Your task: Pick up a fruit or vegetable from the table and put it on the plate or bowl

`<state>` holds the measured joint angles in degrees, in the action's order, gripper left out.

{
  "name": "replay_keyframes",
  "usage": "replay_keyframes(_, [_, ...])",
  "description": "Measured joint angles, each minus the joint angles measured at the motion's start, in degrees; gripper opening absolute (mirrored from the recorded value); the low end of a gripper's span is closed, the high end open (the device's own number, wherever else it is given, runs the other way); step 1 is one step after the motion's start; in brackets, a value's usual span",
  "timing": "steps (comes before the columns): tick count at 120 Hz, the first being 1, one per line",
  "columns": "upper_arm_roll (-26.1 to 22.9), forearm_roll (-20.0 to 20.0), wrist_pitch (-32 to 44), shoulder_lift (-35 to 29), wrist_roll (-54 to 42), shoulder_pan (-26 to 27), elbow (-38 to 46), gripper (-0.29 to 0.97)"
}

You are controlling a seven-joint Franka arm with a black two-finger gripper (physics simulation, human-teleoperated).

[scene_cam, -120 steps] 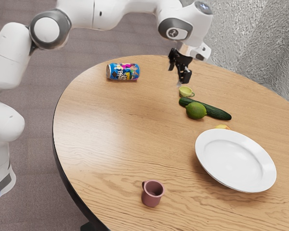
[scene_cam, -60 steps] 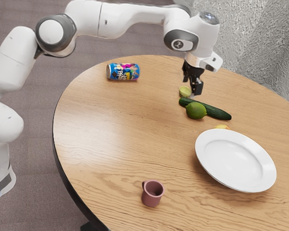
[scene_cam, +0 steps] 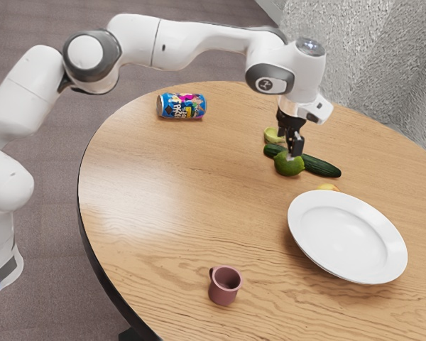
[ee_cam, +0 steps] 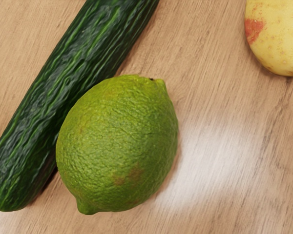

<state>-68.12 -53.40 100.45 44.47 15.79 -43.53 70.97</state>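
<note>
A green lime (scene_cam: pixel 287 165) lies on the wooden table against a dark green cucumber (scene_cam: pixel 321 165). My gripper (scene_cam: pixel 293 149) hangs open just above the lime, pointing straight down, with nothing between its fingers. From the hand's camera the lime (ee_cam: pixel 117 144) sits directly under me, touching the cucumber (ee_cam: pixel 63 97). A small yellow fruit with a red patch (ee_cam: pixel 276 36) lies a little apart from the lime; it also peeks out behind the plate's far rim (scene_cam: pixel 329 187). The white plate (scene_cam: pixel 348 238) stands bare toward the exterior view's right.
A small green cup (scene_cam: pixel 272 134) sits just behind the cucumber's end, close to my hand. A blue printed can (scene_cam: pixel 181 106) lies on its side at the table's far edge. A pink mug (scene_cam: pixel 225 285) stands near the front edge.
My hand has swung toward the exterior view's right, past the green cup, and come down over the lime. The objects on the table have not moved.
</note>
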Motion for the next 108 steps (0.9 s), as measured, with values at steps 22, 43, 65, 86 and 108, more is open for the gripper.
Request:
replay_keyframes(22, [0.25, -0.22, 0.68, 3.98, -0.04, -0.76, -0.24, 0.68])
replay_keyframes(43, [0.45, -0.59, 0.95, 5.08, -0.37, -1.19, -2.11, 0.68])
replay_keyframes(65, [0.31, -3.00, 1.06, 6.03, -1.52, -0.53, -5.70, 0.68])
replay_keyframes(86, [-0.68, -4.38, 2.15, 6.57, -2.67, 0.28, -6.08, 0.68])
replay_keyframes(108, [-0.34, -4.84, 5.02, 8.78, -3.96, 0.37, -6.09, 0.68])
